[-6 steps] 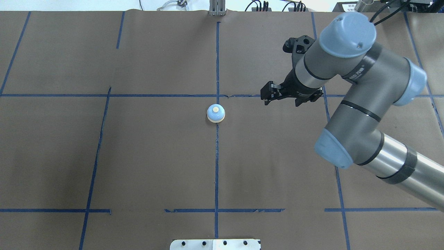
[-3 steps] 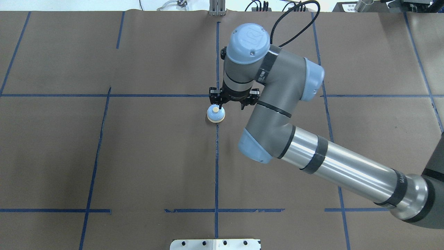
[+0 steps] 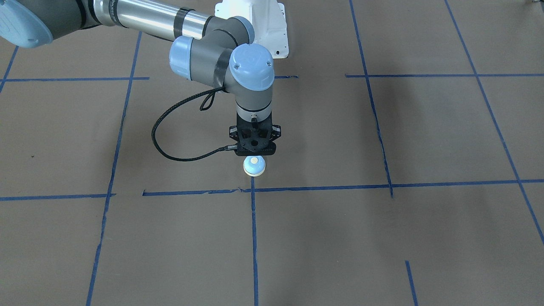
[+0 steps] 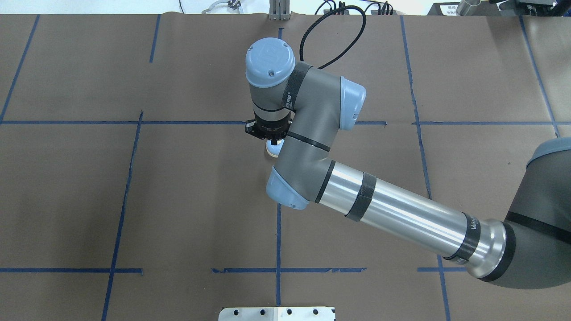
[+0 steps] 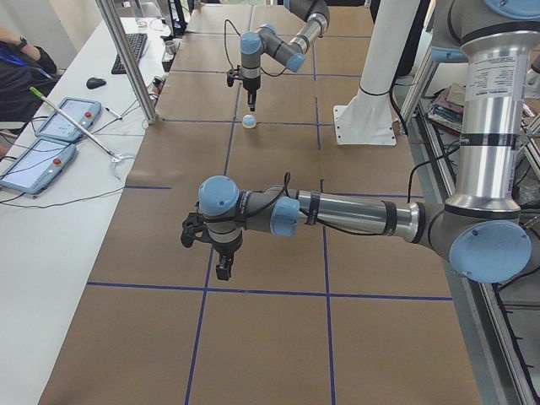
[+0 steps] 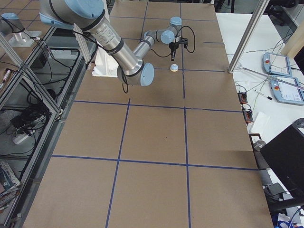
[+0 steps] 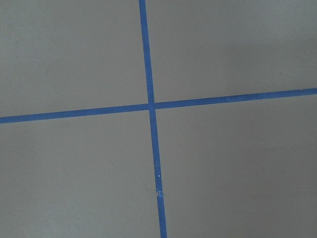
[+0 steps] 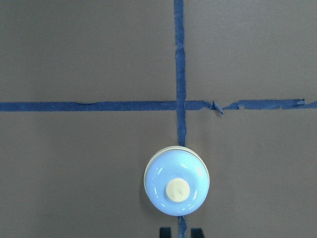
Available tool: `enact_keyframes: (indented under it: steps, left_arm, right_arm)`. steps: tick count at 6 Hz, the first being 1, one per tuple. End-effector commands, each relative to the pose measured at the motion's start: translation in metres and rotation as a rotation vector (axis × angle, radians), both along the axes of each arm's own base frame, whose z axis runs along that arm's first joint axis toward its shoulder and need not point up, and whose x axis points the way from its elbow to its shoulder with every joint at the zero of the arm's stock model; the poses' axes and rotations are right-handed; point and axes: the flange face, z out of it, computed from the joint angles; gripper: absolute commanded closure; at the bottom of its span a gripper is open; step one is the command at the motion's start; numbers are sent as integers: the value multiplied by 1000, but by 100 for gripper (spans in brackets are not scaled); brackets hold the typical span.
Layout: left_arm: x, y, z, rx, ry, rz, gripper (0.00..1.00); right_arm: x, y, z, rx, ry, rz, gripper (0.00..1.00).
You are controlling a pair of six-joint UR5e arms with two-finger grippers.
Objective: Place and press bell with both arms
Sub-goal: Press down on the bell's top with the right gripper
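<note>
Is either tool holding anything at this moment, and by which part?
Nothing is held. The bell sits free on the table, the right tool above it; the left tool shows nothing in it.

Right arm (image 4: pixel 392 214) outstretched, wrist vertical, jaws close together; left arm (image 5: pixel 346 215) raised, wrist vertical.

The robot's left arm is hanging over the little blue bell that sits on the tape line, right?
Not quite. It is the right arm, not the left, that hangs over the little blue bell sitting on the tape line. The overhead exterior view shows this arm coming in from the right side.
</note>
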Motion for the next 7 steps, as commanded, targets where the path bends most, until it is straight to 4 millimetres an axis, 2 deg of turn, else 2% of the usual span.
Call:
enact_keyframes:
  steps: [1,5,7]
  left_arm:
    - [0,1,1,-4,1,-1,0]
    - [1,2,2,-6,4,1,0]
    - [1,2,2,-6,4,1,0]
  right_arm:
    - [-5,-4,9,2,20,-4,100]
    - [-16,-14,23,16,27,4,100]
    - [-17,-15,21,23,16,7,100]
